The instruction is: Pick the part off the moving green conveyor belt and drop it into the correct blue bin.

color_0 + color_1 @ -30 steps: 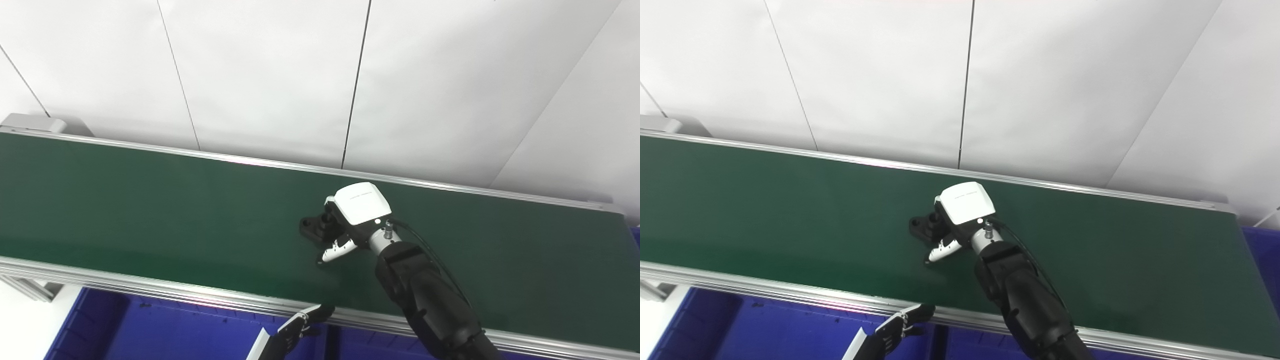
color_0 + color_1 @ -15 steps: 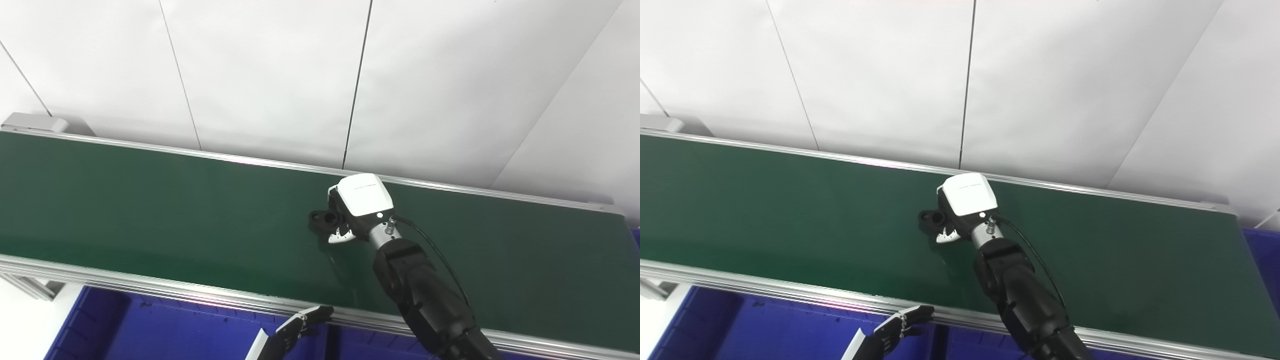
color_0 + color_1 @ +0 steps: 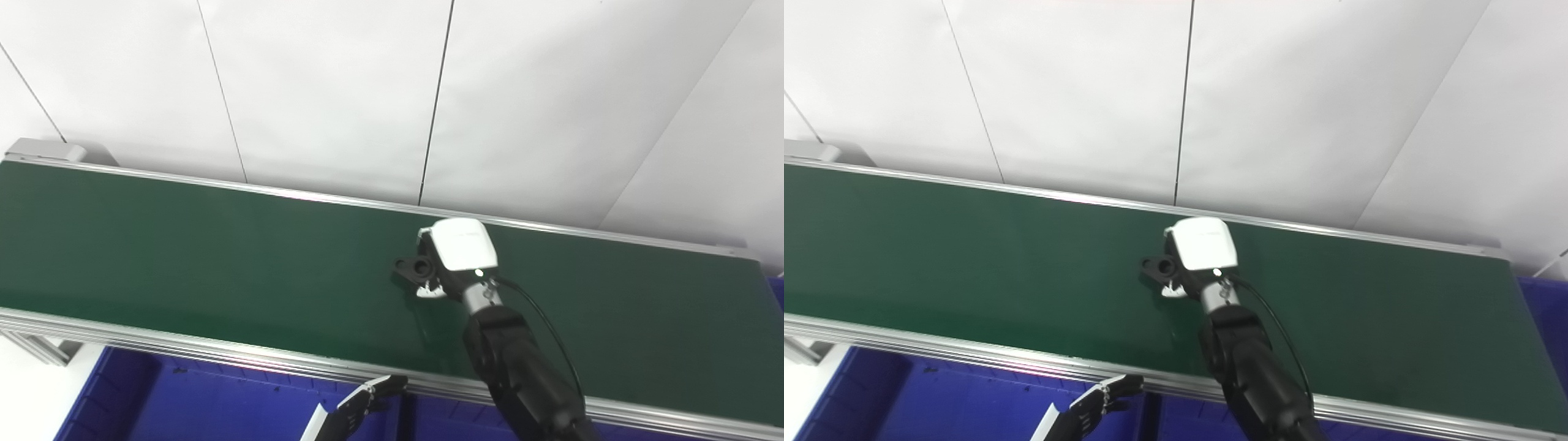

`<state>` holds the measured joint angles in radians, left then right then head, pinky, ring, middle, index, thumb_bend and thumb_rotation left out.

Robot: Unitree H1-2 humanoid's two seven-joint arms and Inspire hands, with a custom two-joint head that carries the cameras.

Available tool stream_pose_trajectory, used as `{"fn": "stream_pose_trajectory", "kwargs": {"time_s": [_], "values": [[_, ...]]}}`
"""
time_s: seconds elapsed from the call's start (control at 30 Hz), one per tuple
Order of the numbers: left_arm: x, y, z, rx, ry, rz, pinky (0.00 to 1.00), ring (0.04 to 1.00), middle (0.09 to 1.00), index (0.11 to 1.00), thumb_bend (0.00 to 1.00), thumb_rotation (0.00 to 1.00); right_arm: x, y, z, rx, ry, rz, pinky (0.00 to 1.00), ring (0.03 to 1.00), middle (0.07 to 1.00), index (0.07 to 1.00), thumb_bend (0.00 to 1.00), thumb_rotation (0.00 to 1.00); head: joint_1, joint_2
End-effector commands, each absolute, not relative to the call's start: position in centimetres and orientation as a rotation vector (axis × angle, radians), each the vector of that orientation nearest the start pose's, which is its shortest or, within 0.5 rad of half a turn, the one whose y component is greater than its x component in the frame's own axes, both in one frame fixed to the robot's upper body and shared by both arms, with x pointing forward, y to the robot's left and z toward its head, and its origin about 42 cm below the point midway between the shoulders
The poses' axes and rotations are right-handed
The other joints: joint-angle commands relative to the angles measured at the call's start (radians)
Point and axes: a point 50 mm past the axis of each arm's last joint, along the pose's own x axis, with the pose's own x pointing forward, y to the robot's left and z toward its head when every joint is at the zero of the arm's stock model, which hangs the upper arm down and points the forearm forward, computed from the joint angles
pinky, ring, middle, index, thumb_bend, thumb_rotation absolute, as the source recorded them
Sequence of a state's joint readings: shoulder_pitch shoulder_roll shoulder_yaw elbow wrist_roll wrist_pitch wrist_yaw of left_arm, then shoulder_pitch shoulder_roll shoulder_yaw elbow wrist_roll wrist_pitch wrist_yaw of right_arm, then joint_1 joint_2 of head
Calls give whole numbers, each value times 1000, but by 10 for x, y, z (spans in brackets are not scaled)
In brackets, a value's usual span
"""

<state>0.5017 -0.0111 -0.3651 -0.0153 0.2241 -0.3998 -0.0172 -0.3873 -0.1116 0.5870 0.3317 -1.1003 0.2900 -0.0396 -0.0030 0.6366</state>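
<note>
A small black part (image 3: 414,267) with a round hole is held at the left side of my right hand (image 3: 450,254), a little above the green conveyor belt (image 3: 184,257). The hand's white back faces up and its fingers are closed around the part; it also shows in the right eye view (image 3: 1200,248), with the part (image 3: 1160,267) sticking out to the left. My left hand (image 3: 361,407) hangs low at the bottom edge, over the blue bin (image 3: 202,404), fingers apart and empty.
The belt's aluminium front rail (image 3: 184,349) runs between the belt and the blue bins below. A second blue bin (image 3: 1540,306) shows at the far right end. A white panel wall (image 3: 367,92) stands behind the belt.
My right hand has closed its fingers on the black part and carried it to the right and slightly up. The left hand has stayed in place.
</note>
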Motion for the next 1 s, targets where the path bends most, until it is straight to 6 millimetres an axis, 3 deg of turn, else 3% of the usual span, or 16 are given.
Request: {"fn": "stream_pose_trajectory", "kwargs": {"time_s": [0.0, 0.37, 0.5, 0.67, 0.7, 0.73, 0.77, 0.97], "values": [[91, 116, 48, 33, 2, -317, 795, 840, 803, 799, 832, 851, 344, -110, 79, -1412, -51, 384, 124, 188, 288, 485, 493, 156, -7, -1], [92, 132, 51, 35, 5, -319, 792, 830, 810, 817, 824, 879, 319, -133, 131, -1243, -60, 296, 109, 168, 259, 493, 493, 149, -108, 31], [94, 138, 55, 50, 8, -316, 807, 833, 812, 834, 819, 907, 298, -140, 148, -1181, -90, 303, 114, 171, 253, 479, 496, 153, -153, 51], [95, 149, 66, 43, -4, -310, 842, 844, 819, 862, 792, 934, 271, -148, 170, -1157, -83, 298, 113, 169, 248, 476, 496, 153, -228, 111], [95, 151, 69, 42, -7, -310, 843, 845, 820, 865, 787, 938, 263, -150, 172, -1142, -74, 296, 116, 172, 252, 477, 496, 152, -258, 139], [95, 153, 71, 42, -9, -310, 861, 856, 827, 876, 761, 955, 257, -152, 174, -1131, -68, 295, 125, 185, 268, 481, 494, 152, -258, 139], [96, 156, 75, 38, -11, -311, 879, 865, 833, 884, 747, 961, 251, -153, 176, -1118, -54, 295, 128, 189, 273, 482, 494, 151, -301, 179], [99, 175, 88, 11, -16, -320, 940, 898, 862, 913, 682, 977, 214, -156, 185, -1103, 18, 312, 147, 210, 297, 484, 494, 152, -382, 241]]}}
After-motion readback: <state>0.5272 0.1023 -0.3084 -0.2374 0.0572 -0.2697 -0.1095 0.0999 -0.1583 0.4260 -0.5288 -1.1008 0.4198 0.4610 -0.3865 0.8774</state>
